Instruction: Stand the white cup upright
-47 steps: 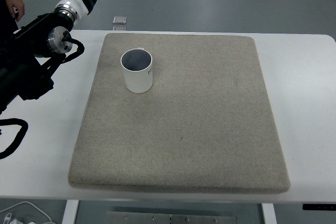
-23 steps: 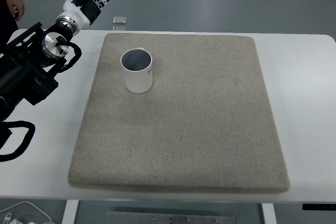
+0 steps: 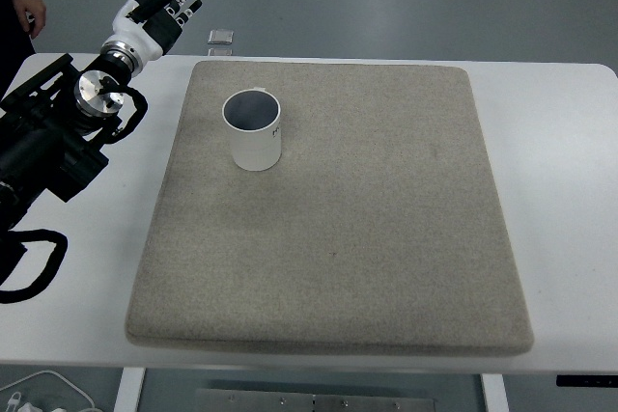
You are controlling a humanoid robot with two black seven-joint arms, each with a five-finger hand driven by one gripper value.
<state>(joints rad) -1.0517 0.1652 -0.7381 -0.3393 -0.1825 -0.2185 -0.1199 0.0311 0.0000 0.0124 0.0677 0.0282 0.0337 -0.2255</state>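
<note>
Head view shows the white table (image 3: 560,142) bearing a beige felt mat (image 3: 367,229). Over the last second the black left arm has sunk slightly near the far-left corner, its left hand (image 3: 154,12) spread and empty. With the white cylindrical cup (image 3: 253,132) standing mouth-up on the mat's far-left part, the task looks finished.

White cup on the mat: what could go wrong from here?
1. The white cup stands upright on the soft beige mat, near its far left corner; a knock could tip it again.
2. The left hand, open and holding nothing, hangs just left of the cup; a sideways sweep of that arm might hit it.
</note>
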